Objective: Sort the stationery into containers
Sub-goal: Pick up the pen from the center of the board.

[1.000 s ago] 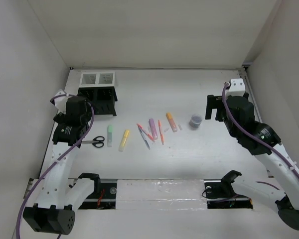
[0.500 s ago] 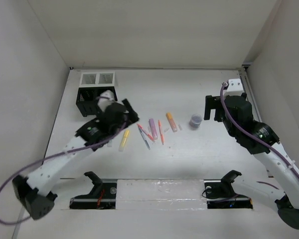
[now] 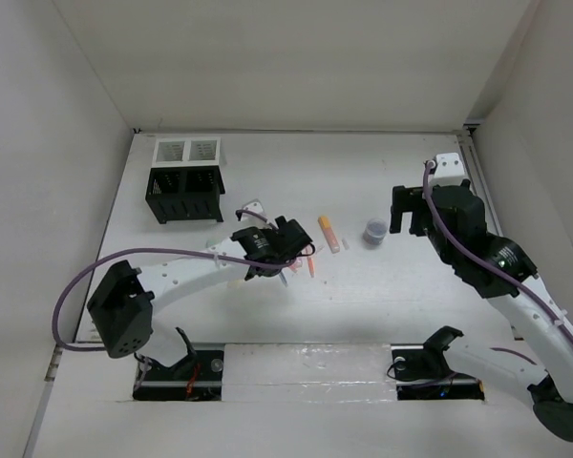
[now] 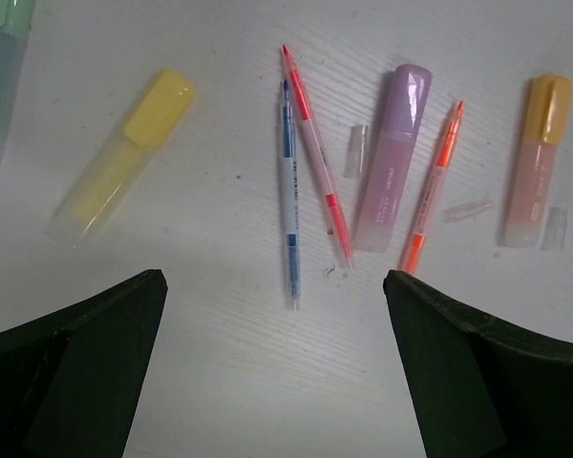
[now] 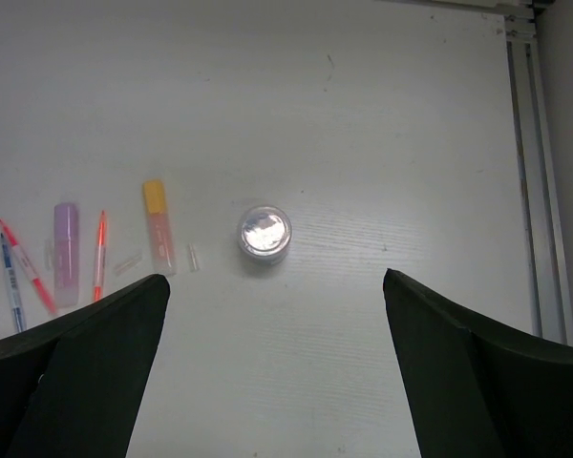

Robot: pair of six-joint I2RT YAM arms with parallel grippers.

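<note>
In the left wrist view the stationery lies on the white table: a green marker (image 4: 0,86), a yellow marker (image 4: 124,153), a blue pen (image 4: 288,191), a red pen (image 4: 315,167), a purple marker (image 4: 393,157), an orange pen (image 4: 432,191) and an orange marker (image 4: 535,162). My left gripper (image 4: 272,281) hangs open just short of the blue pen, holding nothing. From above it (image 3: 285,256) covers the pens. My right gripper (image 5: 272,281) is open and empty, near the small round greyish piece (image 5: 265,233). The black container (image 3: 184,196) and white container (image 3: 188,150) stand at the back left. The scissors are hidden.
Small clear pen caps (image 4: 356,151) lie loose between the pens and markers. The left arm (image 3: 172,277) stretches low across the table's left half. Walls close the table in at the left, back and right.
My left arm has swung from beside the black container across to the pens in the middle. The right arm has barely moved. Both grippers stay open.
</note>
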